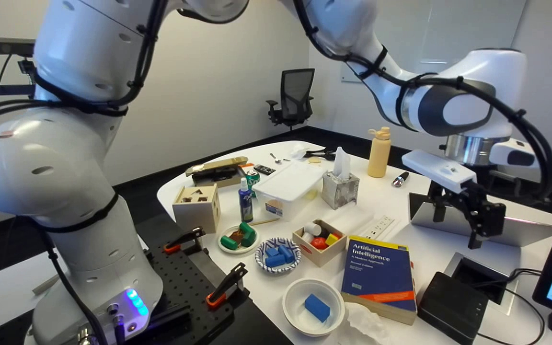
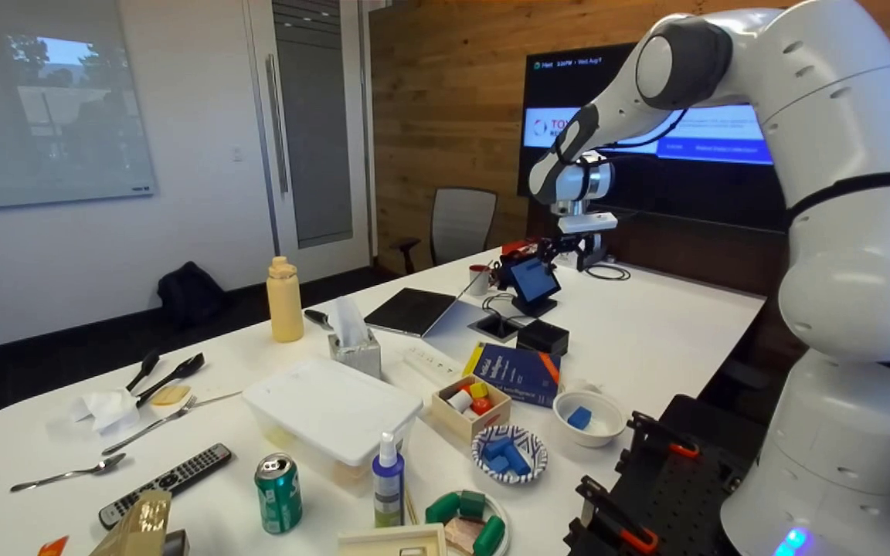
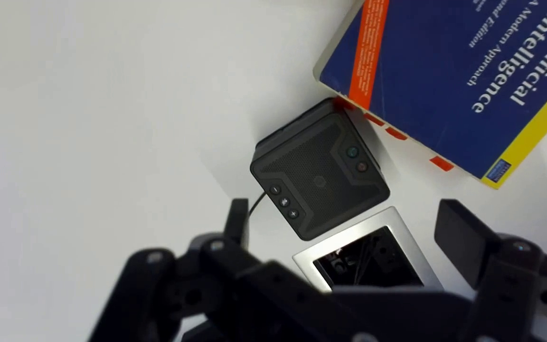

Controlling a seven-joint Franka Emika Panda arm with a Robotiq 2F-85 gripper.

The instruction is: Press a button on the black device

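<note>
The pincer (image 3: 347,221) hangs above the bench (image 3: 112,118), fingers (image 3: 458,237) spread and holding nothing, probably lining up a press. The black device (image 3: 320,173) lies with its buttons (image 3: 284,202) upward between the blue book (image 3: 444,71) and a metal-framed cable well (image 3: 348,238), likely for its cord (image 3: 257,203); whether it touches the book is unclear.
</note>
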